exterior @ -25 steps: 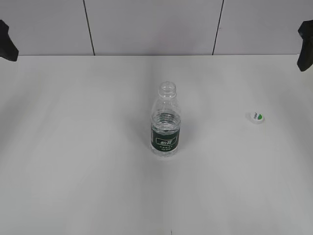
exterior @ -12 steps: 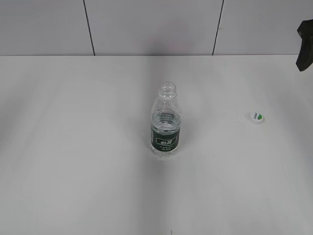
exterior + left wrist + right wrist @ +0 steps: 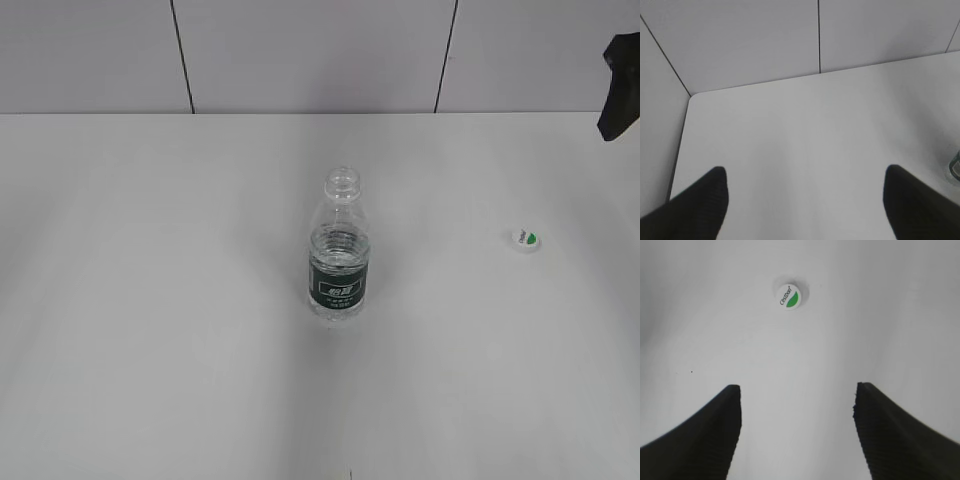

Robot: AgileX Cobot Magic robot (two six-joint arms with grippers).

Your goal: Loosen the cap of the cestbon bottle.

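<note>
The cestbon bottle (image 3: 338,255) stands upright at the table's middle, its neck open with no cap on it; a sliver of it shows at the right edge of the left wrist view (image 3: 955,166). The cap (image 3: 525,239) lies on the table to the bottle's right, green mark up, and shows in the right wrist view (image 3: 790,297). My right gripper (image 3: 797,387) is open and empty, above the table short of the cap; only part of it shows at the exterior view's upper right edge (image 3: 620,90). My left gripper (image 3: 805,172) is open and empty high above the table's left side.
The white table (image 3: 150,330) is backed by a grey panelled wall (image 3: 300,50). The table's far left corner and edge show in the left wrist view (image 3: 690,97).
The left gripper has left the exterior view at the upper left edge. The right gripper has shifted slightly up at the right edge. Bottle and cap have not moved.
</note>
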